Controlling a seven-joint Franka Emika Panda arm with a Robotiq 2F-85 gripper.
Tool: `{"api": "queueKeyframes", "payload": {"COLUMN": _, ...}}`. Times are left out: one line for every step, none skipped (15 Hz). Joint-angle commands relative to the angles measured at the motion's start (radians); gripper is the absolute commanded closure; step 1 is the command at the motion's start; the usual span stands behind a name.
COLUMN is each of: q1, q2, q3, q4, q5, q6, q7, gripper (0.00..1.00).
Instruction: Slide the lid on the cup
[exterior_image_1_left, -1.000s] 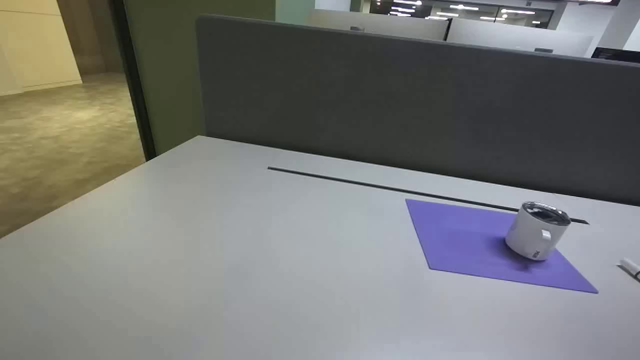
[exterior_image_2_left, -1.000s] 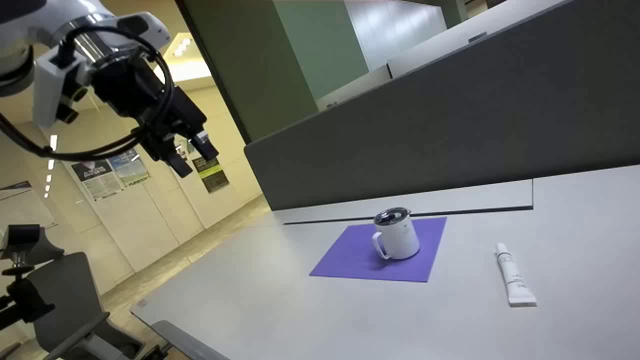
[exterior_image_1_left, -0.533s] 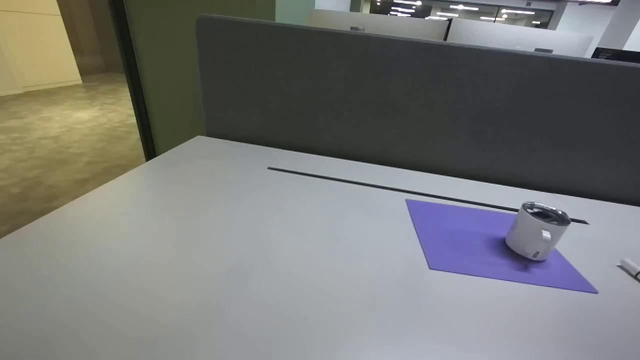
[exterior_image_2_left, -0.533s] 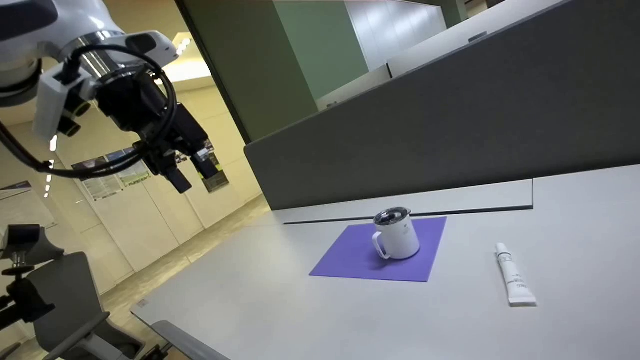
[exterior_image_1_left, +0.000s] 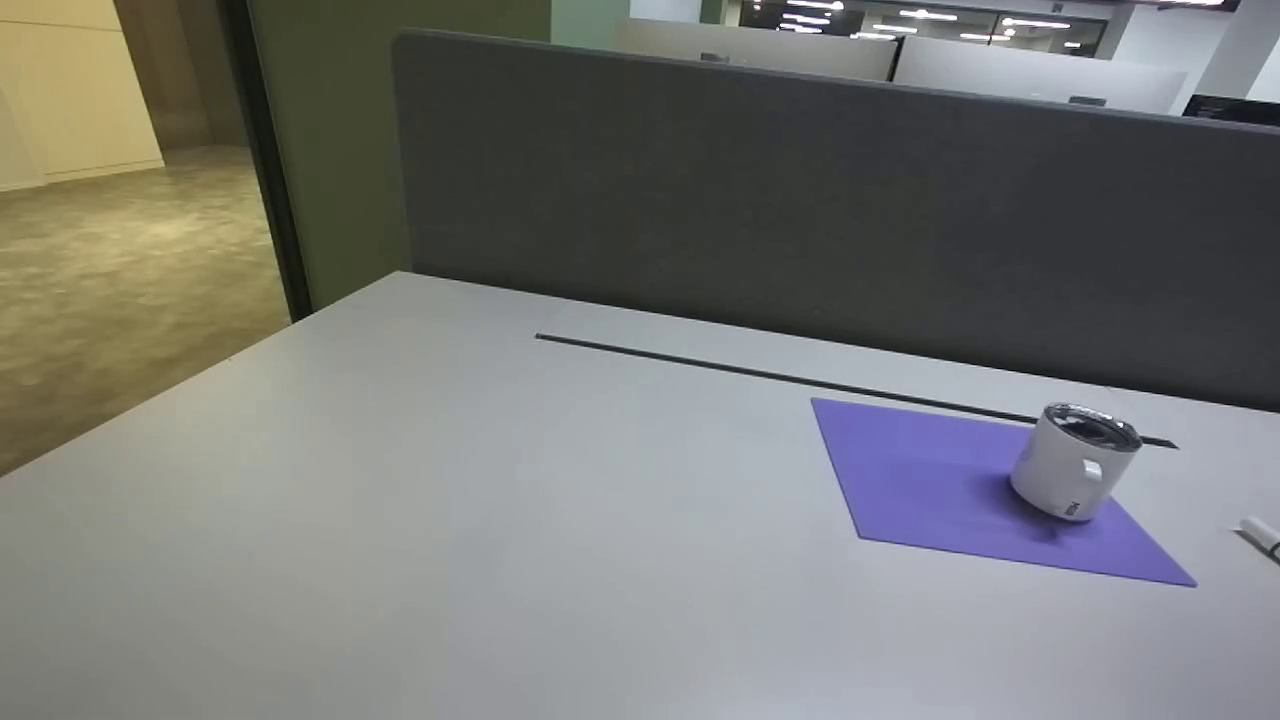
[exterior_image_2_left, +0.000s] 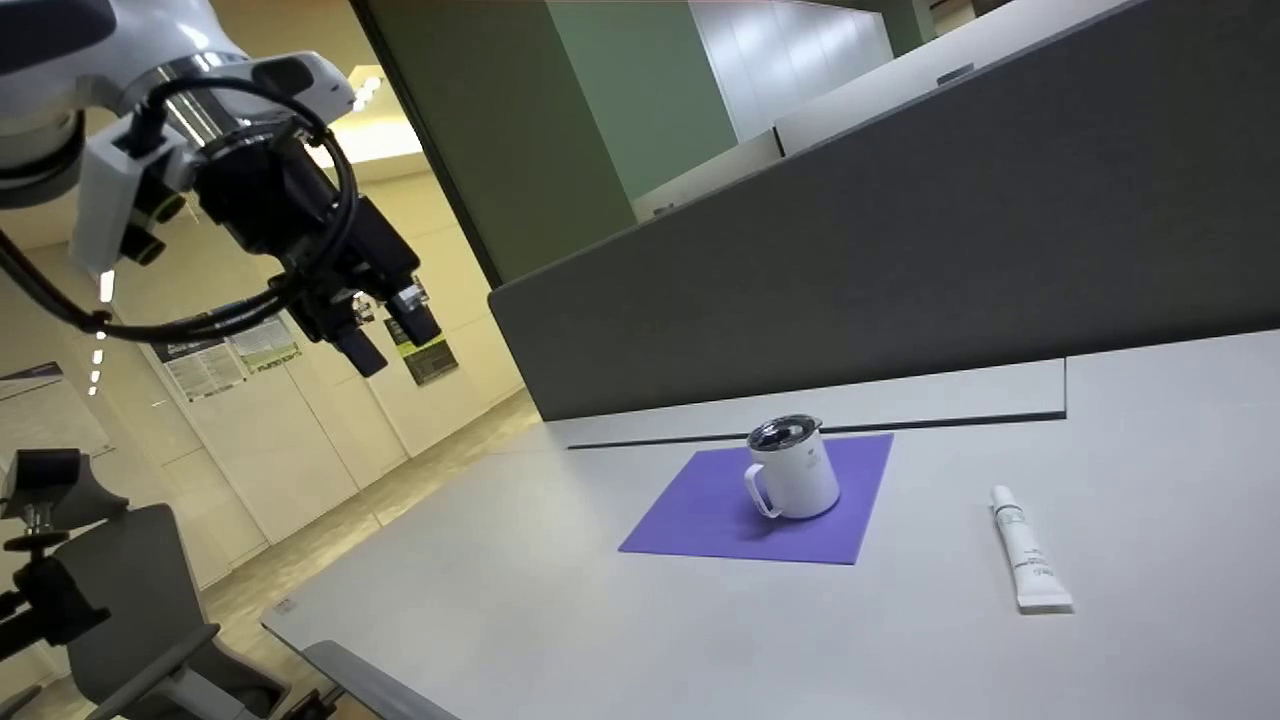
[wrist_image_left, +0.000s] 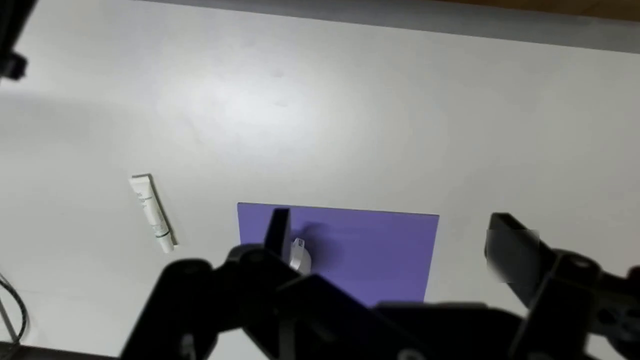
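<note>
My claw (wrist_image_left: 391, 218) gapes, empty. Should come in above cup (exterior_image_2_left: 800, 480), then nudge lid (exterior_image_2_left: 782, 433) lightly, level, so nothing tips.

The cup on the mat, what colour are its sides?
White; the cup shows best in an exterior view.

"What colour is the mug (exterior_image_2_left: 800, 482)?"
"White, with a lid (exterior_image_2_left: 783, 433) that looks blackish, though glare muddles it."
"And the mat (exterior_image_2_left: 695, 518)?"
"Solid purple; the tabletop (exterior_image_2_left: 560, 620) is pale grey, the squeeze tube (exterior_image_2_left: 1029, 553) white, dark-banded near its cap."
</note>
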Motion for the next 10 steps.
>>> {"api": "queueKeyframes", "payload": {"q1": -0.013, "q2": 0.165, "q3": -0.019, "q4": 0.091, "q5": -0.055, "q6": 0.137, "q7": -0.035, "gripper": 0.0}}
{"api": "queueKeyframes", "payload": {"q1": -0.009, "q2": 0.239, "q3": -0.033, "q4": 0.131, "q5": -0.068, "q6": 0.196, "q7": -0.064, "gripper": 0.0}}
{"api": "queueKeyframes", "payload": {"q1": -0.015, "q2": 0.284, "q3": -0.034, "q4": 0.156, "q5": -0.085, "q6": 0.238, "q7": -0.074, "gripper": 0.0}}
{"api": "queueKeyframes", "payload": {"q1": -0.02, "q2": 0.339, "q3": -0.034, "q4": 0.179, "q5": -0.099, "q6": 0.292, "q7": -0.078, "gripper": 0.21}}
{"api": "queueKeyframes", "payload": {"q1": -0.016, "q2": 0.4, "q3": -0.042, "q4": 0.204, "q5": -0.107, "q6": 0.344, "q7": -0.099, "gripper": 0.27}}
{"api": "queueKeyframes", "payload": {"q1": -0.016, "q2": 0.462, "q3": -0.046, "q4": 0.23, "q5": -0.111, "q6": 0.387, "q7": -0.111, "gripper": 0.33}}
{"api": "queueKeyframes", "payload": {"q1": -0.019, "q2": 0.523, "q3": -0.046, "q4": 0.254, "q5": -0.118, "q6": 0.436, "q7": -0.12, "gripper": 0.4}}
{"api": "queueKeyframes", "payload": {"q1": -0.021, "q2": 0.587, "q3": -0.048, "q4": 0.286, "q5": -0.121, "q6": 0.476, "q7": -0.131, "gripper": 0.49}}
{"api": "queueKeyframes", "payload": {"q1": -0.023, "q2": 0.65, "q3": -0.051, "q4": 0.32, "q5": -0.122, "q6": 0.51, "q7": -0.139, "gripper": 0.55}}
{"api": "queueKeyframes", "payload": {"q1": -0.028, "q2": 0.714, "q3": -0.052, "q4": 0.359, "q5": -0.127, "q6": 0.542, "q7": -0.141, "gripper": 0.62}}
